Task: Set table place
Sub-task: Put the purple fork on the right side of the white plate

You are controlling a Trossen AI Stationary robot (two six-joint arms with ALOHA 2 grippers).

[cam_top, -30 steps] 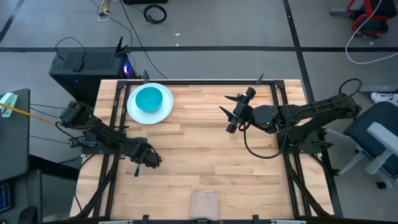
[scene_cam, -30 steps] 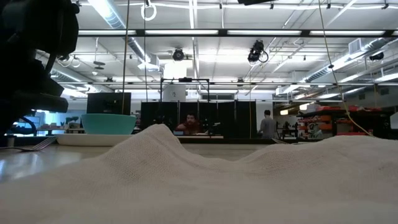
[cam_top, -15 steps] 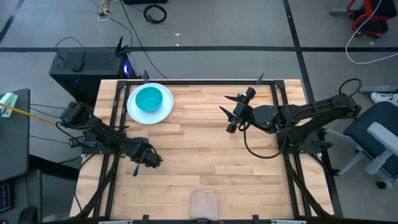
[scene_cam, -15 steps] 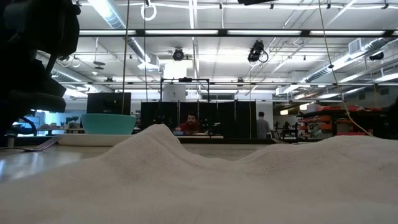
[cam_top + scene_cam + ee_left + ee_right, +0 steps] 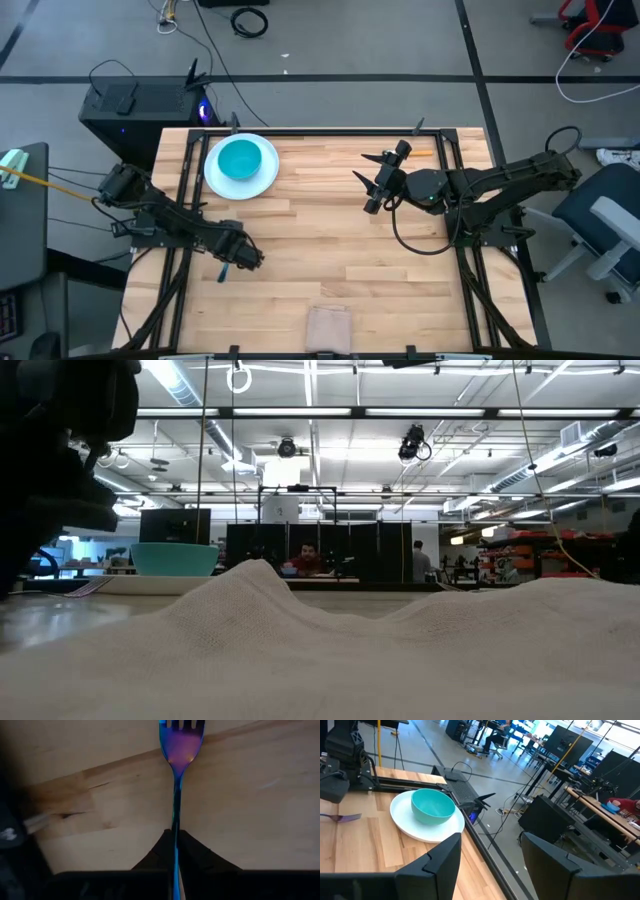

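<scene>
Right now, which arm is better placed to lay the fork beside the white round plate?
The left. Its gripper has its jaws shut on the iridescent blue-purple metal fork, near the white round plate. The right gripper hangs open and empty, farther from the plate.

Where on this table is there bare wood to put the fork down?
Bare planks stretch between the white plate with its teal bowl and the right gripper, and nearer, above the folded cloth. The left gripper, shut on the fork, crowds the left edge; the right one hangs open.
</scene>
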